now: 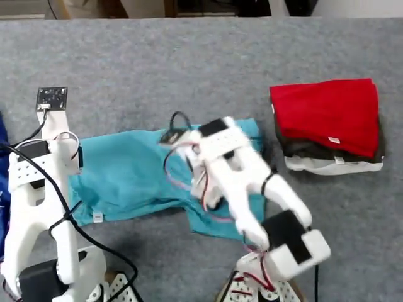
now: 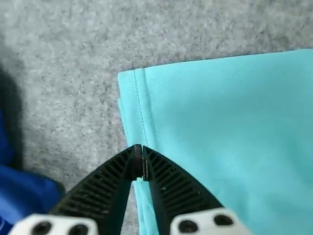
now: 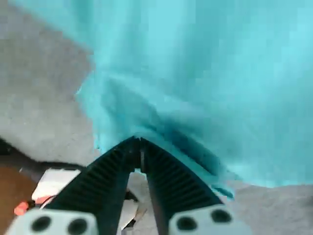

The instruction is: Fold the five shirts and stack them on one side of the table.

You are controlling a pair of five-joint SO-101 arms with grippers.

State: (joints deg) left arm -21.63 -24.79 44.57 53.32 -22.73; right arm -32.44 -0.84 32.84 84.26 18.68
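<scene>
Robotics lab bench, grey felt table (image 1: 157,63), white left arm (image 1: 34,195) and right arm (image 1: 242,173), exposed cables (image 1: 75,228)

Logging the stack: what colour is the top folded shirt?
Red; the top shirt shows best in the high view.

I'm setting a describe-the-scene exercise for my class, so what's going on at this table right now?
Two robot arms are working on a teal shirt spread on the grey table. The left claw is shut on its hemmed edge, and the right claw is shut on a bunched fold of it. A stack of folded shirts, red on top, sits off to one side. A blue shirt lies near the left arm.
</scene>
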